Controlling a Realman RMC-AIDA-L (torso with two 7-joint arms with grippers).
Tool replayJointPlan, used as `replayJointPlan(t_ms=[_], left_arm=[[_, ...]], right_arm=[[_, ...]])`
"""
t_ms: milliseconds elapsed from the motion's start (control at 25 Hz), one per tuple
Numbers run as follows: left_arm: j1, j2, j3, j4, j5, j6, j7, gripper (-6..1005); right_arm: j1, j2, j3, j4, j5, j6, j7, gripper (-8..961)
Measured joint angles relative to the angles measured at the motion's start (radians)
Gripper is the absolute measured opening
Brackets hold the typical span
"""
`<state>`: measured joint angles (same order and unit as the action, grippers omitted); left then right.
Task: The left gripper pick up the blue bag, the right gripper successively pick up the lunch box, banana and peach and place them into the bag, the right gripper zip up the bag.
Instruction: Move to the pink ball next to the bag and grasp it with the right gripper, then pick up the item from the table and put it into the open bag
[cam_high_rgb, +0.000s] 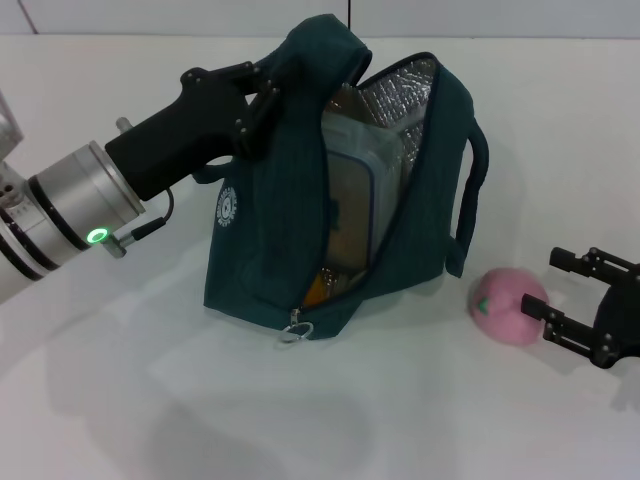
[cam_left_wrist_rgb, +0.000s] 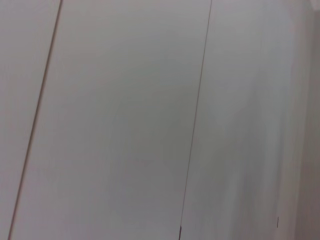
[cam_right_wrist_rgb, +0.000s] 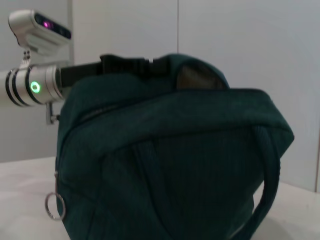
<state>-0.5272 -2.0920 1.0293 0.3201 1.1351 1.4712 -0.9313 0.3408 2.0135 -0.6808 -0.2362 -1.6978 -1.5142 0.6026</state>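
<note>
Bare white desk (cam_high_rgb: 320, 420) all around the peach (cam_high_rgb: 509, 305), with open space toward the gaping blue bag (cam_high_rgb: 400, 230). The right gripper (cam_high_rgb: 560, 295) has its jaws spread empty, the pink peach just ahead, not quite between them. The left gripper (cam_high_rgb: 262, 100) pinches the bag's top flap, the lunch box (cam_high_rgb: 365, 185) standing inside

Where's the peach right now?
In the head view the peach lies on the white table, on the robot's right, between the blue bag and the open right gripper, just short of its fingers.
</note>
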Motion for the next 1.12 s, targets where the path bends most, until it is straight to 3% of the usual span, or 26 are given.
replayJointPlan(t_ms=[440, 760, 960, 1120], left_arm=[[-0.021, 0.0, 0.001, -0.003, 0.0, -0.016, 0.0, 42], [-0.021, 0.0, 0.002, -0.003, 0.0, -0.023, 0.0, 42], [-0.021, 0.0, 0.002, -0.003, 0.0, -0.023, 0.0, 42], [-0.022, 0.0, 0.002, -0.003, 0.0, -0.023, 0.0, 42]], right_arm=[[0.057, 0.002, -0.057, 0.048, -0.002, 0.095, 0.031, 499], [0.061, 0.001, -0.059, 0.051, -0.002, 0.101, 0.046, 460], [0.058, 0.0, -0.051, 0.046, 0.003, 0.085, 0.048, 276], [0.042, -0.007, -0.046, 0.04, 0.039, 0.021, 0.043, 239]])
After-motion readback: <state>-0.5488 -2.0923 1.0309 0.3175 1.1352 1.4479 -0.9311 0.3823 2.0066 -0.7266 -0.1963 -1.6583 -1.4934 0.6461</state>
